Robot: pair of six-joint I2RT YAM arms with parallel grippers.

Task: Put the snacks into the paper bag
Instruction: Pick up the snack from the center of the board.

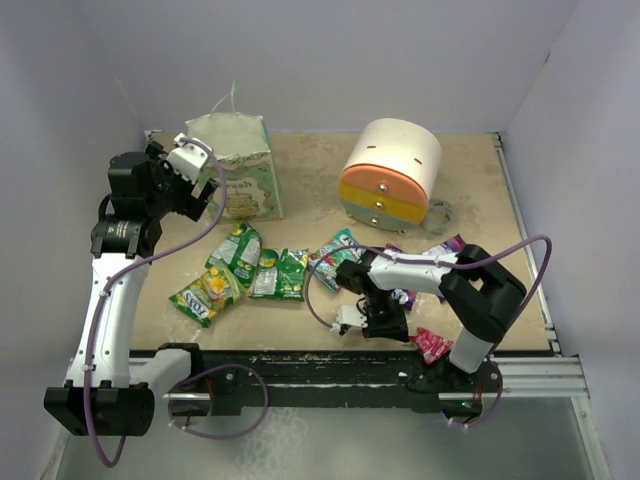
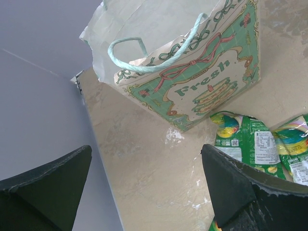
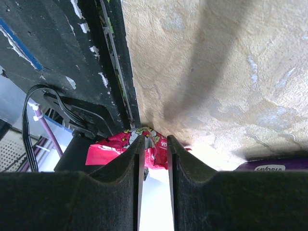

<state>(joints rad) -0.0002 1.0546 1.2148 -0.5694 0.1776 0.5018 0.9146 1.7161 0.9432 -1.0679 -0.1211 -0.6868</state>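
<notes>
The paper bag [image 1: 243, 163] stands at the back left, "Fresh" lettering facing front; it fills the top of the left wrist view [image 2: 202, 72]. My left gripper [image 1: 203, 192] hangs open and empty just left of the bag, its jaws wide apart [image 2: 146, 149]. Several green snacks [image 1: 238, 252] lie in front of the bag, two showing in the left wrist view [image 2: 248, 139]. Teal [image 1: 337, 250] and purple [image 1: 443, 248] packets lie mid-table. My right gripper [image 1: 400, 330] is low at the front edge, jaws nearly together [image 3: 155, 139] on the edge of a red packet [image 3: 113, 149], also in the top view [image 1: 432, 345].
A round white, orange and yellow drawer unit [image 1: 390, 172] stands at the back right, a small grey ring [image 1: 438, 213] beside it. The black front rail [image 1: 300, 372] runs along the table's near edge, right by the red packet. Walls enclose the table on three sides.
</notes>
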